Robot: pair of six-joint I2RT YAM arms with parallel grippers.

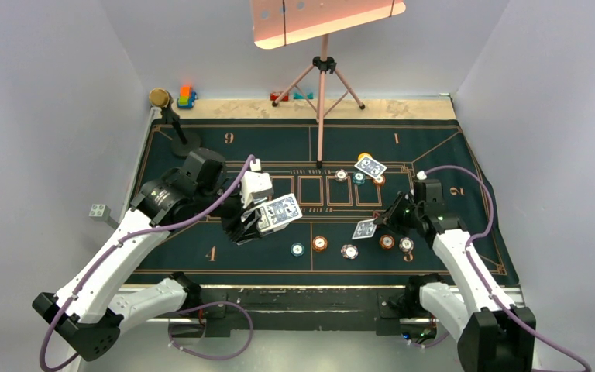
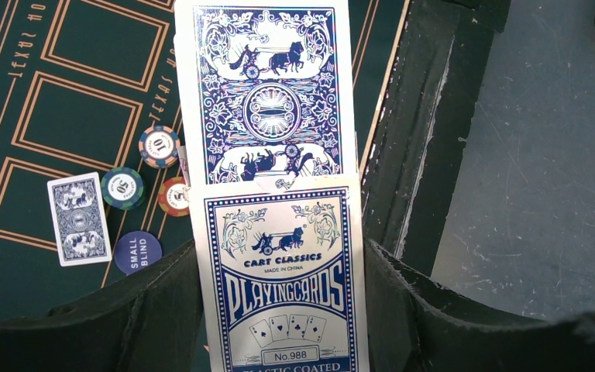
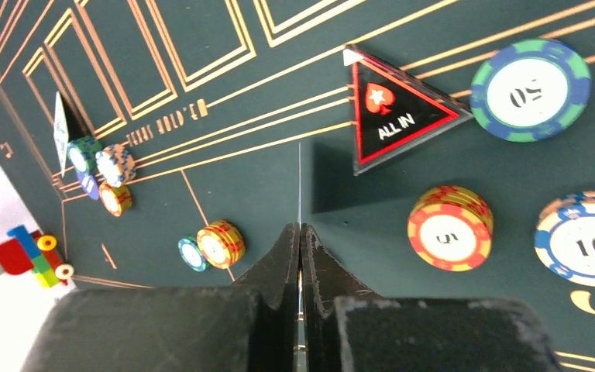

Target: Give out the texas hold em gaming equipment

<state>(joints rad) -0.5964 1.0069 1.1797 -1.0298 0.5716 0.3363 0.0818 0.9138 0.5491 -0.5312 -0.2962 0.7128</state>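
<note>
Our right claw (image 1: 393, 213) is pinching one blue-backed paper playing card (image 1: 365, 229) tight, above the dark green felt mat (image 1: 225, 267) beside the round striped poker chips (image 1: 387, 242) — we should be lowering it flat, slowly. Our left claw (image 1: 252, 226) is squeezing the blue-and-white card box (image 1: 279, 211).

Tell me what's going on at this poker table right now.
Two robot arms are laying out a poker set on green felt. The left arm has its jaws shut on a pack of blue-backed cards, one card poking out past it. The right arm pinches a single card in its jaws over the felt near the ALL IN marker. Another card lies among chips at the far right; other chips sit nearer the arms.
</note>
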